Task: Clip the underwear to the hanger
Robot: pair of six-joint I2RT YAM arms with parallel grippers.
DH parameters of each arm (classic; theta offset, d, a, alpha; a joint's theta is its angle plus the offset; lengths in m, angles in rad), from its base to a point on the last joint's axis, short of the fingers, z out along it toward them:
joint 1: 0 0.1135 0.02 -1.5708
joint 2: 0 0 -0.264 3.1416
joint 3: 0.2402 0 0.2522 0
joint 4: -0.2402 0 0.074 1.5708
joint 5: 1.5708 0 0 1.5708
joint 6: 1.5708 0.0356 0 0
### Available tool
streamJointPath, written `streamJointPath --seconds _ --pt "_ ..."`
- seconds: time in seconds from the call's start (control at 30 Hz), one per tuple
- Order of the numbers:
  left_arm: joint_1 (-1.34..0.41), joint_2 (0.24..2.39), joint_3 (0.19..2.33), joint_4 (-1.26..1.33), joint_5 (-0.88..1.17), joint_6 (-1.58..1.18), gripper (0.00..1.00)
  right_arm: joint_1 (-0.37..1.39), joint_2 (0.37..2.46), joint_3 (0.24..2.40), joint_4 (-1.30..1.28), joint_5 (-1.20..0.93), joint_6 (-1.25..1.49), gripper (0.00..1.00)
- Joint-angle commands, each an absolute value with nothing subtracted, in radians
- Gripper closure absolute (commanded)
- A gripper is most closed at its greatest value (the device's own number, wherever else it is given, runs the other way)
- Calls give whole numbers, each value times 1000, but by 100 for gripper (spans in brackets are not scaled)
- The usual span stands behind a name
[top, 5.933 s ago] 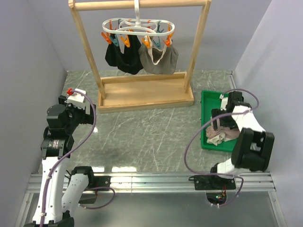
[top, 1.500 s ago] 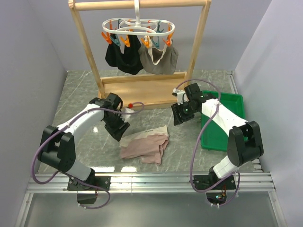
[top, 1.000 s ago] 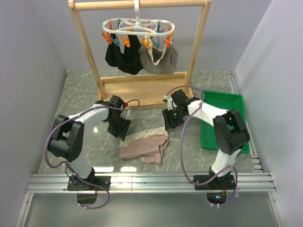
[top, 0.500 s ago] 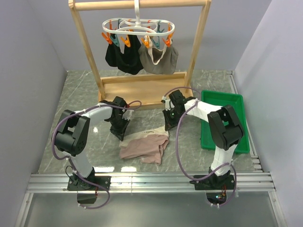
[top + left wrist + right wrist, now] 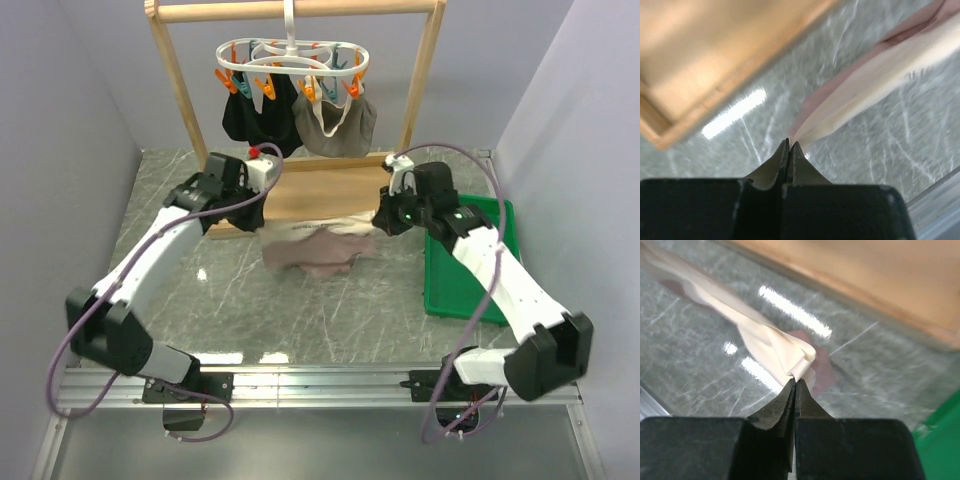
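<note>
Overhead rear view over the grey marbled table (image 5: 300,310); close downward wrist views, pink-beige fabric briefs (image 5: 318,250) shared.

Matt cloth underwear (image 5: 318,250) (glossy stone-look table (image 5: 300,310))

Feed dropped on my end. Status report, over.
Both shut on underwear corners: left gripper, right gripper. It hangs stretched between them, well below hanger. Some pegs taken: black garment, grey garment.

The pink-beige underwear (image 5: 318,250), cream waistband pulled taut, hangs just clear of the worktop (image 5: 300,310) toward its far edge. The white hanger (image 5: 290,62) with orange and teal pegs hangs above.
</note>
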State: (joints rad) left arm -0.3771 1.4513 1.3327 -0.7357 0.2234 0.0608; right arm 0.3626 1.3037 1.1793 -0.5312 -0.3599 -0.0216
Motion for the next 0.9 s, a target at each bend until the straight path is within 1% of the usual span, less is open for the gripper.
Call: streamJointPath --seconds 0.0,0.07,0.23,0.27,0.37,0.5,0.6,0.7,0.73,0.8,0.83,0.87 --pt "-377 1342 1381 -724 233 112 100 361 1198 1183 -506 -307 -106 100" --pt "-377 1268 1376 -727 239 120 100 362 1105 1152 -496 -292 -121 100" --pt "-377 1068 1295 -726 360 181 100 367 890 1101 -512 -313 -175 100" --pt "-377 1005 1286 -739 383 192 100 371 865 1092 -535 -321 -176 100" --pt "-379 912 1278 -781 442 227 100 386 781 1059 -590 -363 -181 100" --pt "-379 853 1284 -892 508 258 100 448 723 1022 -623 -373 -154 100" --pt "-383 891 1276 -945 508 293 100 465 764 997 -620 -388 -117 100" --pt "-388 1014 1214 -1002 486 319 100 465 891 971 -591 -384 -101 100" --pt "-388 1046 1195 -994 482 322 100 466 966 966 -581 -377 -104 100" --pt "-387 1117 1154 -939 451 299 100 468 1038 959 -531 -338 -92 100" --pt "-388 1132 1106 -899 428 284 100 469 1107 954 -509 -325 -89 100" --pt "-387 1162 1082 -788 401 275 100 471 1141 942 -458 -305 -83 100"
